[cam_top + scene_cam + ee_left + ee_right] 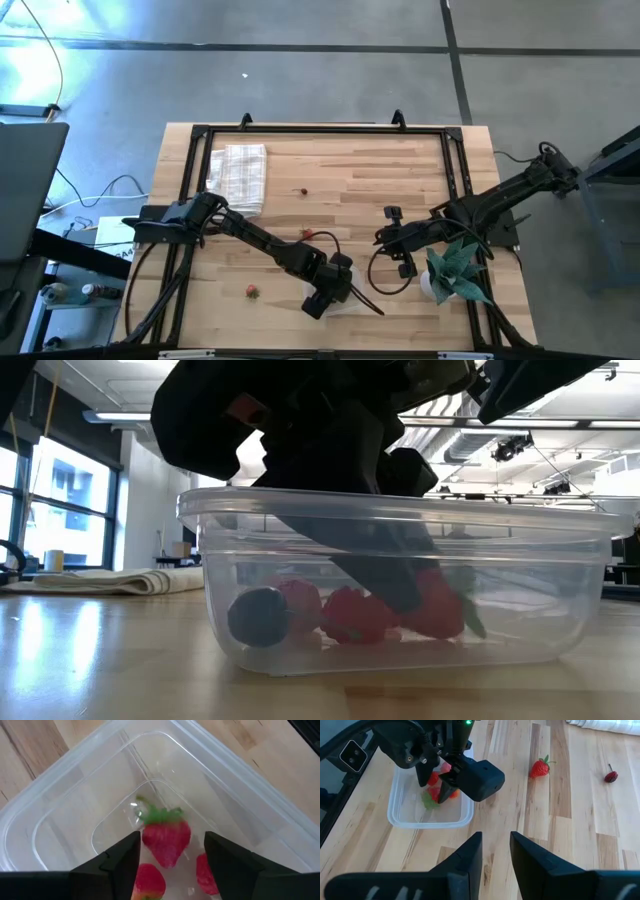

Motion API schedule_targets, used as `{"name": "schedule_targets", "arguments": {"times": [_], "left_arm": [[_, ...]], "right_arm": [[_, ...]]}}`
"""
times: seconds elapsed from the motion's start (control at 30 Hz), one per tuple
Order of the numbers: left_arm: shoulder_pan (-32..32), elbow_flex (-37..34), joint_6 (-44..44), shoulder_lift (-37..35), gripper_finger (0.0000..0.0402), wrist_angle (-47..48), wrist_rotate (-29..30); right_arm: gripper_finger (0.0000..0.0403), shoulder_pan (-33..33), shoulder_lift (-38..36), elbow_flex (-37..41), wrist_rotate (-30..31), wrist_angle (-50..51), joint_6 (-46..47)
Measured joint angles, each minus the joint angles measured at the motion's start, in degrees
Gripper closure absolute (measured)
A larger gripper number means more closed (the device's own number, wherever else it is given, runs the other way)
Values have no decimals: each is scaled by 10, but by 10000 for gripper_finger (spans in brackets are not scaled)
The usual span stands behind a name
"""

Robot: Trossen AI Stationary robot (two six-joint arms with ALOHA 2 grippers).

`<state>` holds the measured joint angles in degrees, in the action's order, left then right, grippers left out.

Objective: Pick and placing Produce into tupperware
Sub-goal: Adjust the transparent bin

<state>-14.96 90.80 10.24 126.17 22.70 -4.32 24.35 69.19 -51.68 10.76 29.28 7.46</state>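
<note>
- My left gripper [170, 857] hung inside the shallow clear plastic tupperware [60, 795], fingers spread, a red green-topped strawberry [166, 837] loose between them.
- Several red pieces and a dark berry [258, 617] already sat under it.
- Left outside, I reckon: two more red strawberries [539, 768] and a small dark cherry [611, 776], all well away.
- My right gripper [496, 851] waited open, off to the side.

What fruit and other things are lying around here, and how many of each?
Strawberries loose on the table: 2
Small dark berry loose on the table: 1
Strawberries in the container: 3 visible
Dark round berry in the container: 1
Clear plastic container: 1
Checked cloth: 1
Potted plant: 1
Total: 10
</note>
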Motion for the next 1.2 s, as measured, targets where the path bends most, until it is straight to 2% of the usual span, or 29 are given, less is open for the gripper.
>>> {"name": "schedule_targets", "arguments": {"times": [0.43, 0.77, 1.2], "left_arm": [[0, 0, -1, -30, 231, 7, -23], [0, 0, 0, -40, 234, 158, -9], [0, 0, 6, -45, 234, 231, -2]], "right_arm": [[313, 0, 0, 0, 0, 0, 0], [313, 0, 0, 0, 0, 0, 0], [313, 0, 0, 0, 0, 0, 0]]}}
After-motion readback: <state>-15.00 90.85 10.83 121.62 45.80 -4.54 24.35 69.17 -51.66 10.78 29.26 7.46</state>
